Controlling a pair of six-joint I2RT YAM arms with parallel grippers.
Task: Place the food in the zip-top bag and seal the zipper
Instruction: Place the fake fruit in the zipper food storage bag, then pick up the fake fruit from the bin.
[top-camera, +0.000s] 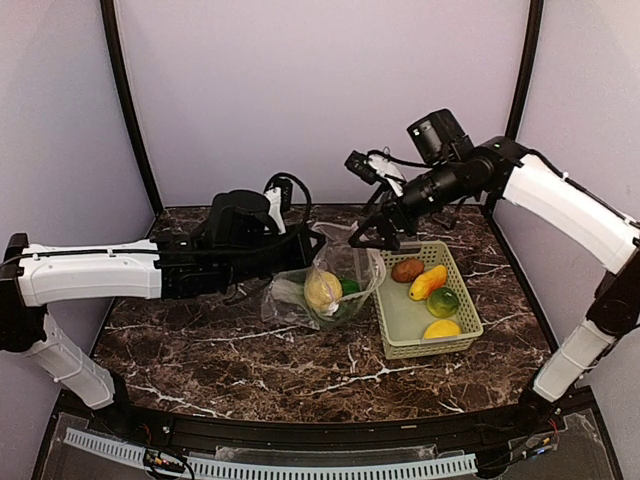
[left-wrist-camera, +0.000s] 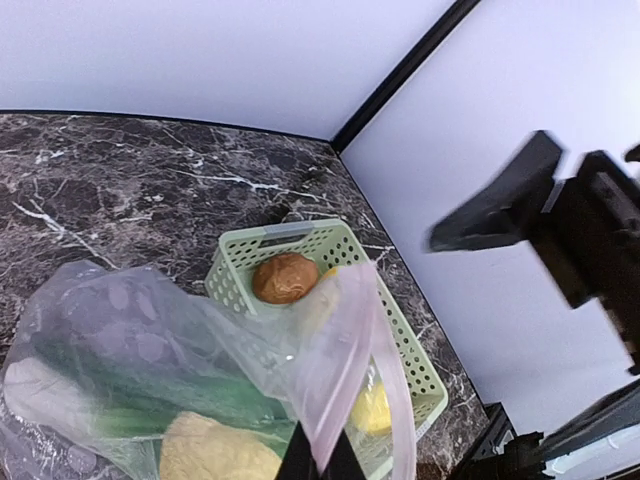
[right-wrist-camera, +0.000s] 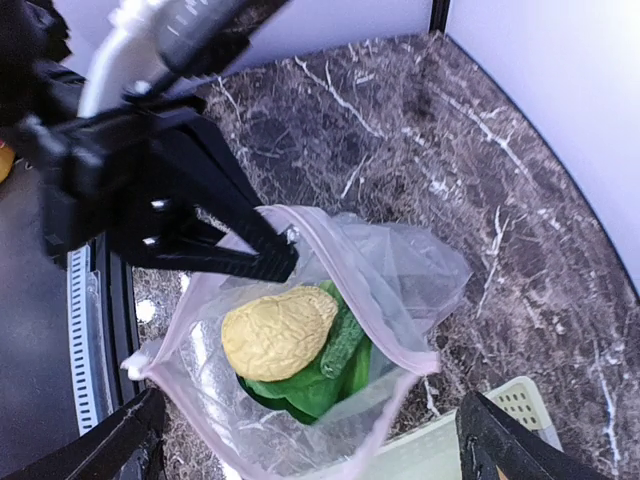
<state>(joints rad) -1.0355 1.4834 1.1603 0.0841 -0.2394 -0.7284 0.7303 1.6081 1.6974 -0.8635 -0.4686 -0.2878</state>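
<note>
Marble table: one bag holds perhaps three foods, basket four; left gripper pinches its rim, right gripper gapes.

Zip-top bag is clear, glossy plastic; basket, matt plastic; table, polished marble-look stone; tan lump, rough and bumpy.

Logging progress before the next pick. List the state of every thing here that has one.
zip-top bag: mouth open, partly filled, rim pinched.
zipper: unsealed.
left claw: shut on the bag's rim.
right claw: open, empty, above the bag.
basket: holds four pieces of food.
</note>
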